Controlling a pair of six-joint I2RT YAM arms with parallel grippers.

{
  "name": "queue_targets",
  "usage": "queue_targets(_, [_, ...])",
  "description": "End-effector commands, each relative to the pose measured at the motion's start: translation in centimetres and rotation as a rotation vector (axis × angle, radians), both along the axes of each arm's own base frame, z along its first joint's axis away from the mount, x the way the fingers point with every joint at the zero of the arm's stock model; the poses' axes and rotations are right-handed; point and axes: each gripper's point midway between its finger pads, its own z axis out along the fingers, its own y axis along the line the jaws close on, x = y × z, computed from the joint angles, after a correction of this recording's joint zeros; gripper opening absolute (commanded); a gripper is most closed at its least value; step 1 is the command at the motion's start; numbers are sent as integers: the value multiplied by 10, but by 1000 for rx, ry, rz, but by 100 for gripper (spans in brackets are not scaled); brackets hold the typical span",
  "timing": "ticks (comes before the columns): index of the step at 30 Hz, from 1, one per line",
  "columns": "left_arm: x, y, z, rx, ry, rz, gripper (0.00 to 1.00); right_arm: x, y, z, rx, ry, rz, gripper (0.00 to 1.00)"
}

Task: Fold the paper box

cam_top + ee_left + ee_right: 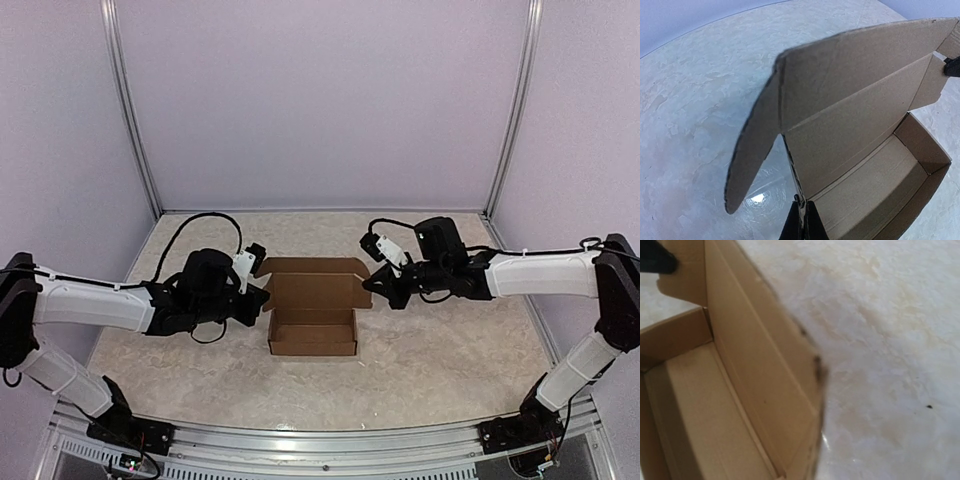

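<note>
Two grippers clenched: left gripper (pixel 262 292) and right gripper (pixel 371 285) flank the open lid (pixel 312 291) of the paper box (pixel 312 338), centred on the table (pixel 450 370). We fear the closed fingers may slip off, letting the lid flop askew.

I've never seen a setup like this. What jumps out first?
A brown paper box sits in the middle of the marbled table, its lid raised open. Two white-and-black arms reach in from either side, the left gripper and the right gripper both shut, their tips at the box's two ends.
</note>
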Motion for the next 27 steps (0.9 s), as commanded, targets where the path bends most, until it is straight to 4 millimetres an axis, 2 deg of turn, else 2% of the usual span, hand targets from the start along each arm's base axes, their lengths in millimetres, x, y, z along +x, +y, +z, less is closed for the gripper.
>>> queue_targets(1, [6, -18, 18, -39, -34, 23, 0, -6, 7, 4, -17, -42, -106, 0])
queue_targets(9, [3, -37, 20, -14, -50, 20, 0, -3, 15, 14, 20, -97, -284, 0])
queue_targets(18, [-2, -49, 21, -9, -68, 21, 0, -14, 40, 20, 109, -83, -341, 0])
queue_targets(27, [-7, -55, 20, -21, -76, 34, 0, -29, 57, -3, 100, -44, -353, 0])
